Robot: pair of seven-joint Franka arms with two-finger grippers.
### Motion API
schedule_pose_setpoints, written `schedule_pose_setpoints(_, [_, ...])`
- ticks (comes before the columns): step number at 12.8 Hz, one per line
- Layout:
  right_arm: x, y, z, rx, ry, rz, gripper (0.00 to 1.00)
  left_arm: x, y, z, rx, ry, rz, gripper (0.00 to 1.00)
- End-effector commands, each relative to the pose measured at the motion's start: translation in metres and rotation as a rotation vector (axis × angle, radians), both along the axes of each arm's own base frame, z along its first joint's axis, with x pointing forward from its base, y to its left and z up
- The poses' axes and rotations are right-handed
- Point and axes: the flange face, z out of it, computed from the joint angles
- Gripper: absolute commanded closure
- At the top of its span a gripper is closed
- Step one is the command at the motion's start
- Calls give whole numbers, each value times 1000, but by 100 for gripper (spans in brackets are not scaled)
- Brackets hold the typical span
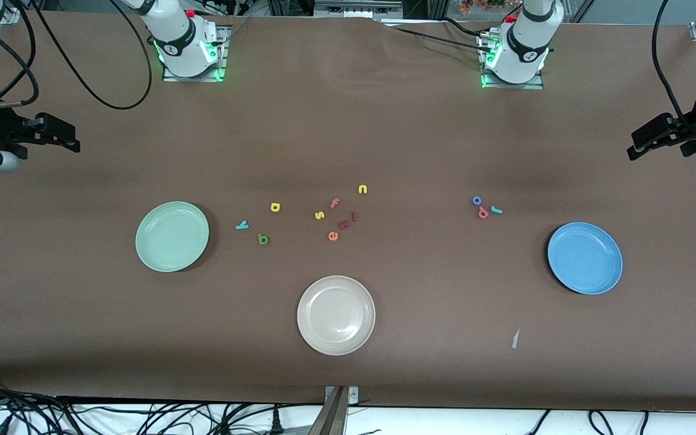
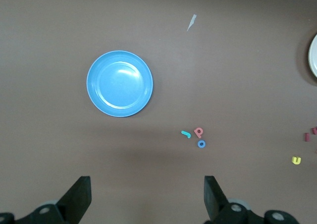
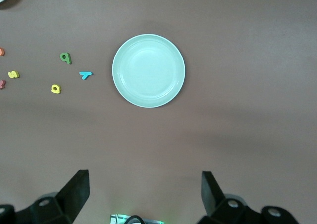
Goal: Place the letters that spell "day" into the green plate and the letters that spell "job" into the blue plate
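Nothing has been sorted yet. The d point(image 1: 263, 240), a point(image 1: 275, 207) and y point(image 1: 241, 225) lie at three o'clock of the green plate point(image 1: 150, 254); j point(image 1: 496, 209), o point(image 1: 476, 200) and b point(image 1: 483, 212) at ten o'clock of the blue plate point(image 1: 608, 284). A first pick is needed. The left gripper point(image 1: 641, 145) and right gripper point(image 1: 67, 136) hover over the bench ends, jaws wide and empty.

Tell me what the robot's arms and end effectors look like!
Both arms are white with black bands, on bases that glow green. Black cables loop around them. The left end effector and right end effector are black, each with two flat, pointed fingers.
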Motion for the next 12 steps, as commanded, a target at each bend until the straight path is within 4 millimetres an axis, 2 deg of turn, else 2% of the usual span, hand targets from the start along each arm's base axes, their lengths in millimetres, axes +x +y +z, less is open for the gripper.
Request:
schedule_pose_setpoints(1, [-1,1,5,21,-4,7,0,1,0,2,32,-8,-27,0])
schedule_pose_setpoints(8, [2,6,-1,38,3,-2,0,1,2,2,20,-9,-19,0])
schedule_pose_setpoints(11, [10,15,-15,52,22,4,0,3,4,-4,19,-11,-9,0])
schedule_pose_setpoints(12, [15,20,-21,54,20,12,0,4,5,-11,18,0,-1,0])
